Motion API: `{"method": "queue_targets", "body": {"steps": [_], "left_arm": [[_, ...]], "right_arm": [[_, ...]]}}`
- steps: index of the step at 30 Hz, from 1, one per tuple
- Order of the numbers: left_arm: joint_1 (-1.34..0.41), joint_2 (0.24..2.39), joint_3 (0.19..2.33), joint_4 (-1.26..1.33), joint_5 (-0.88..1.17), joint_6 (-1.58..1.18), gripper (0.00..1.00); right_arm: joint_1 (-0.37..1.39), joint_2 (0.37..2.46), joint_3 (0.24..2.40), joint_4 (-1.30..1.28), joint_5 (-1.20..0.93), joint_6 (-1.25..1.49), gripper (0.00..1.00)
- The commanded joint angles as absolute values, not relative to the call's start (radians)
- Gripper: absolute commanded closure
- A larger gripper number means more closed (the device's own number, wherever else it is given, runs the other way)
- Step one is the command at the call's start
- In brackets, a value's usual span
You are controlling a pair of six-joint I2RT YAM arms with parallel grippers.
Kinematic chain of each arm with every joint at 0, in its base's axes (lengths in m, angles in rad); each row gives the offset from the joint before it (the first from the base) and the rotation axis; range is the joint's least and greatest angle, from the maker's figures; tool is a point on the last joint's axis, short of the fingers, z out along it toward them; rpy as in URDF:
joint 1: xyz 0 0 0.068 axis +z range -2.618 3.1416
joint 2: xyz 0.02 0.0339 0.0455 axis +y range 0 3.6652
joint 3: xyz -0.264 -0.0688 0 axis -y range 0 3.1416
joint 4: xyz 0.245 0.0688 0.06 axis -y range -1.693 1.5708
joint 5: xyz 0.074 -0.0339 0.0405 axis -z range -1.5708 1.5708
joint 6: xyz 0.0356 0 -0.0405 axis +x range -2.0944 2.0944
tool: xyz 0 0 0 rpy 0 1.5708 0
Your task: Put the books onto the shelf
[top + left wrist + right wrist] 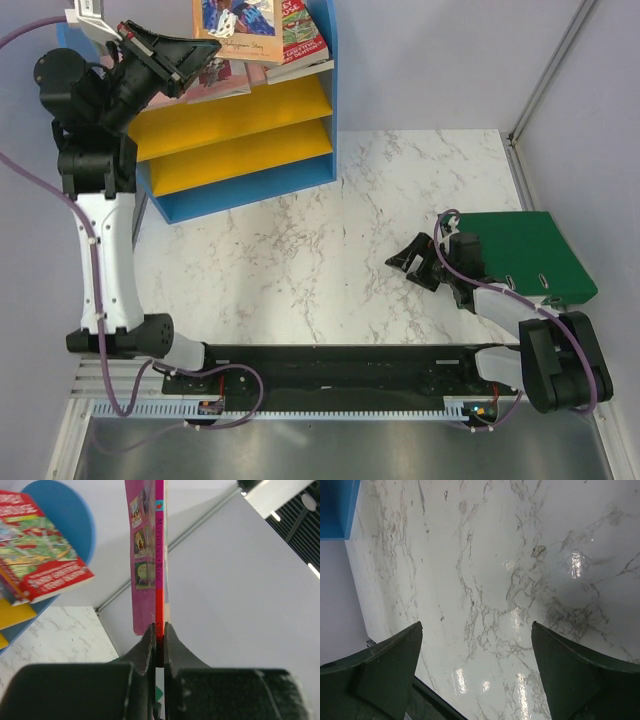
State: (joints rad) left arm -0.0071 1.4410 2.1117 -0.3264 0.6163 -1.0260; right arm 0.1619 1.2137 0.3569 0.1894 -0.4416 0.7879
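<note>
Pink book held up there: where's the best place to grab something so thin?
Probably as the left gripper has it: pinching both covers at the spine's end, approaching along the spine. The pink book is thin and flat, and its spine likely keeps it straight.

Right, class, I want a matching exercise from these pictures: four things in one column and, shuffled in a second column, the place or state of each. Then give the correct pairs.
Column one
1. left gripper
2. right gripper
3. green binder
4. red Treehouse book

Column two
A. lying on top of the shelf
B. open and empty above the marble table
C. shut on the pink-red book
D. lying flat on that table, far right

Pairs: 1-C, 2-B, 3-D, 4-A
</note>
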Motion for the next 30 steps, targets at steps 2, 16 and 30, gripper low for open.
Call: {"method": "queue_targets", "body": {"steps": [2,16,30], "left_arm": [[0.110,1.557,2.114,-0.229,0.756,-1.227,0.98],[0.206,1.695,2.146,-0.161,0.793,-1.335,0.98],[0.210,1.678,2.007,-0.147,0.733,-1.292,0.98]], "right_arm": [[0.170,1.235,0.376,0.244,-0.436,0.769,0.04],[0.173,1.259,0.374,0.259,-0.451,0.775,0.02],[0.173,1.258,0.371,0.259,-0.454,0.775,0.02]]}}
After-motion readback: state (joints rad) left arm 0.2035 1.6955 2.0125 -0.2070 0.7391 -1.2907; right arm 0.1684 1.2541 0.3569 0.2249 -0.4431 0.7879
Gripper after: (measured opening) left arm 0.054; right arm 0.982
